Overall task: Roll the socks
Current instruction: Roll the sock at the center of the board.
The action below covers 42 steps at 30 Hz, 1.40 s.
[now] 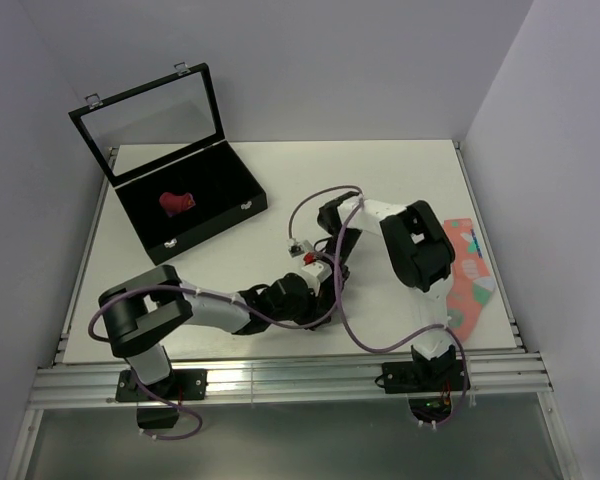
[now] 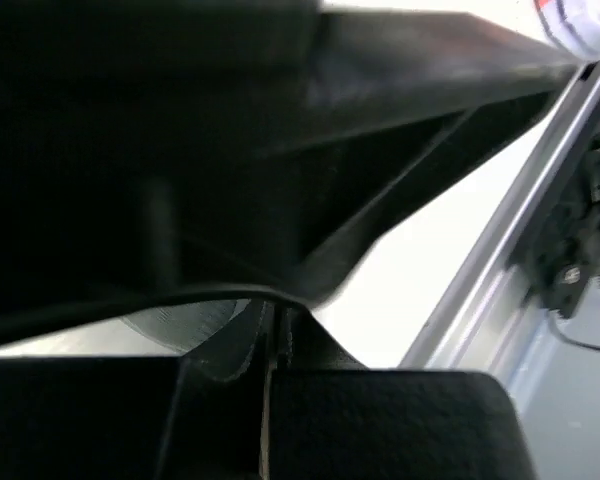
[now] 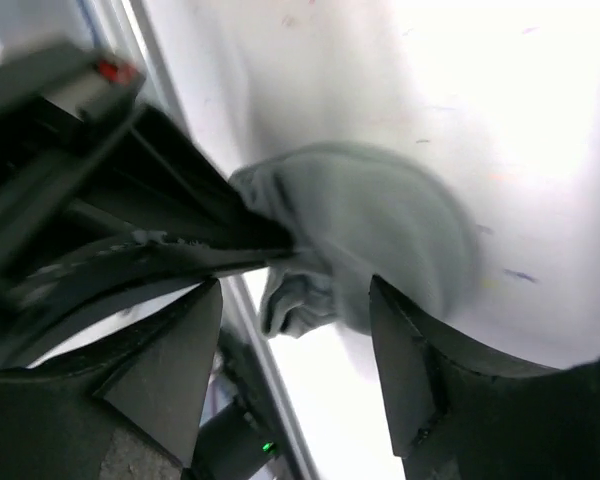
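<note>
Near the front middle of the white bench (image 1: pixel 380 170), the left jaws are clamped on one edge of the short grey fabric ankle sock (image 3: pixel 380 230), while the right jaws stand wide just over its bunched body, gripping nothing. It shows no clear long axis; both pairs are equally near. Far left, the small magenta-red sock (image 1: pixel 177 202) lies in the open black case (image 1: pixel 225 180).

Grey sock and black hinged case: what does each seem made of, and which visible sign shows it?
Pale grey sock: soft fabric, likely knitted, matte; it bunches in folds. Black hinged case: probably rigid board or wood with dark matte lining; its lid looks like a clear reflective pane, glass or plastic.
</note>
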Tool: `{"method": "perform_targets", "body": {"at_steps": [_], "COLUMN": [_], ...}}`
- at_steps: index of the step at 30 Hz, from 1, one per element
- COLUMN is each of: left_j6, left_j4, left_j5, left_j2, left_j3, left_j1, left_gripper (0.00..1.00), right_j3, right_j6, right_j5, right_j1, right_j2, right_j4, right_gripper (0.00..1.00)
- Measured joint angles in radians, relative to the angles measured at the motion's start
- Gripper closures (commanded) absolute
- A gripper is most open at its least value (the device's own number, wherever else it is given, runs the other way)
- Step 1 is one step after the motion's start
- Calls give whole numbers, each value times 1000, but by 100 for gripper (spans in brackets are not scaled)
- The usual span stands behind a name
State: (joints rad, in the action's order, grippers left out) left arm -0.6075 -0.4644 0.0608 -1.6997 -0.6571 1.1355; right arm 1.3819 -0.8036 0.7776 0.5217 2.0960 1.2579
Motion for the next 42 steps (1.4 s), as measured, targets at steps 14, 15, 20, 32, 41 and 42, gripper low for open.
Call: {"method": "perform_targets", "body": {"at_steps": [14,15,20,32,41,42], "left_j6": [-190,-202,-246,-238,-235,-241], "left_j4": [97,101,103,391,635,648], "left_j5": [153,162,196,341,541,561], "left_j2": [-31,-33,-47,-167,-303,-314], "left_j3": [-55,-56,-58,-305,-498,-510], "left_j1": [-76,-80,-92,-104,-174,-181], "left_gripper": [100,100,100,100,100,100], "right_j3": [-103,-111,-162,-503,-673,-685], "right_j6": [206,214,234,101,-84,-106], "right_j5": [-206,-228,-315,-341,-244,-228], "right_j1": [-129,-142,-156,-186,-186,-183], "right_j2": [-246,-277,-377,-809,-1116,-1144], "right_j4": [-309,-324,-391,-547,-576,-565], "right_gripper": [28,28,30,39,39,39]}}
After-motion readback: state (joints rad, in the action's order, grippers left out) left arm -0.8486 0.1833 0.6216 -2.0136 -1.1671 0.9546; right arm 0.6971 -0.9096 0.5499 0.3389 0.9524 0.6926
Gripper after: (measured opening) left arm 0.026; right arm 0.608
